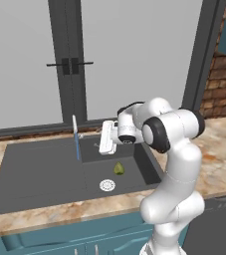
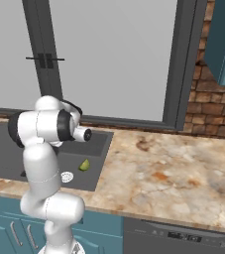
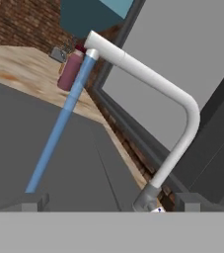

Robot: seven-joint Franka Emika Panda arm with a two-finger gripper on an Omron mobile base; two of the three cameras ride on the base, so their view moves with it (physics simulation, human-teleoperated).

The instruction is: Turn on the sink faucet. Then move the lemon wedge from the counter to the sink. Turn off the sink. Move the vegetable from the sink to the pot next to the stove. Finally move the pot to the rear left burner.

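Water runs in a blue stream (image 1: 77,147) from the thin sink faucet (image 1: 74,124) into the dark grey sink (image 1: 40,174). The lemon wedge (image 1: 118,169) lies on the basin floor just above the round drain (image 1: 107,185); it also shows as the lemon wedge (image 2: 84,164) from the right. My gripper (image 1: 101,139) hovers over the basin just right of the faucet, open and holding nothing. In the hand view the bent spout (image 3: 148,76) and its base (image 3: 148,199) stand close ahead, between my spread fingertips (image 3: 34,202). The pot and stove are out of view.
A dark-framed window runs behind the sink, with a brick wall (image 2: 208,114) to its right. The marbled counter (image 2: 168,173) stretches right of the basin above a dark appliance front (image 2: 183,238). A maroon bottle (image 3: 70,69) stands on the counter beyond the faucet.
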